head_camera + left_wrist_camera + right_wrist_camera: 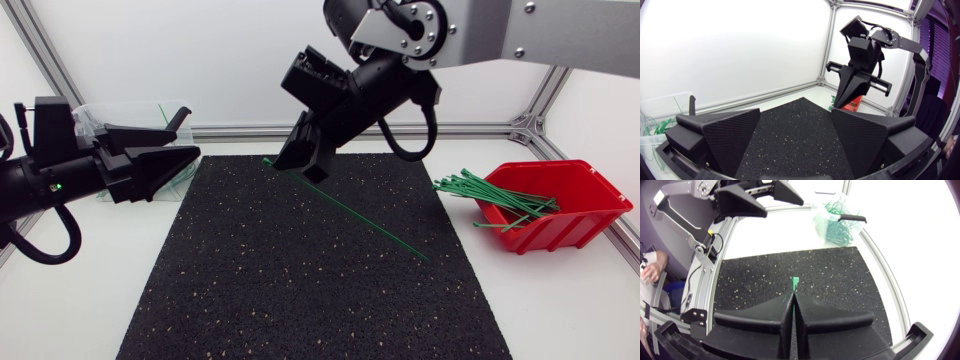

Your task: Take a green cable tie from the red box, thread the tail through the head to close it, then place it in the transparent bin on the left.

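A: At the lower middle of the head view the black mat [300,300] is lying under everything. The long tail of the green cable tie [360,215] is slanting down toward it, right of centre. I cannot tell whether the tip is touching.

B: If it is dragging, the mat's grip could be bending the tail or twisting the tie in the pinch. What is holding it?

A: The right gripper [300,165], upper centre, is clenching the tie close to its head end. In the right wrist view its fingers are pressing together, with only a short green stub poking out ahead.

B: So most of the length is hanging free. That is risking sag and swing, and a thin strip could be slipping or rotating between flat pads.

A: The left gripper [188,138], at the left edge, is standing spread and gripping nothing, well apart from the tie.

B: A wobbling tail is making a poor target. A miss or a knock could be pulling the tie loose.

A: Farther back, upper left, the transparent bin [130,112] is sitting just beyond that gripper. The red box [570,235] is sitting at the right edge.

B: A closed loop could be snagging on the bin's rim.
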Robot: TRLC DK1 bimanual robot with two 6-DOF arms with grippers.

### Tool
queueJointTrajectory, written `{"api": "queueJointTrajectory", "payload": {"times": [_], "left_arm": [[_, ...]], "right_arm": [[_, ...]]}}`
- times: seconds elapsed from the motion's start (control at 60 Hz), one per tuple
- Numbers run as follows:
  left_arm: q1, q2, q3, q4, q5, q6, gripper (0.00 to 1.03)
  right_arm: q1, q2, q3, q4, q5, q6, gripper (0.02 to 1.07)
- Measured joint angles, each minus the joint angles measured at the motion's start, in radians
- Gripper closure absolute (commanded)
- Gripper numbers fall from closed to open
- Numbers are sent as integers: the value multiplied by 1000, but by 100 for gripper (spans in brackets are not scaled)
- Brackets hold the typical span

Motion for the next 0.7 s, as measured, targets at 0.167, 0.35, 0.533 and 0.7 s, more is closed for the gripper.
{"api": "queueJointTrajectory", "payload": {"times": [0.167, 0.35, 0.533, 0.7], "left_arm": [[-15, -50, -5, -4, 34, -14, 6], [-76, -82, 25, -150, 119, -42, 6], [-116, -87, 51, -154, 173, -91, 6], [-197, -76, 51, -98, 184, -139, 7]], "right_arm": [[-98, -107, -20, 26, -122, 103, 101], [-116, -250, -117, 90, -218, 248, 101], [-145, -309, -216, 197, -309, 384, 101], [-188, -322, -317, 331, -402, 510, 101]]}}
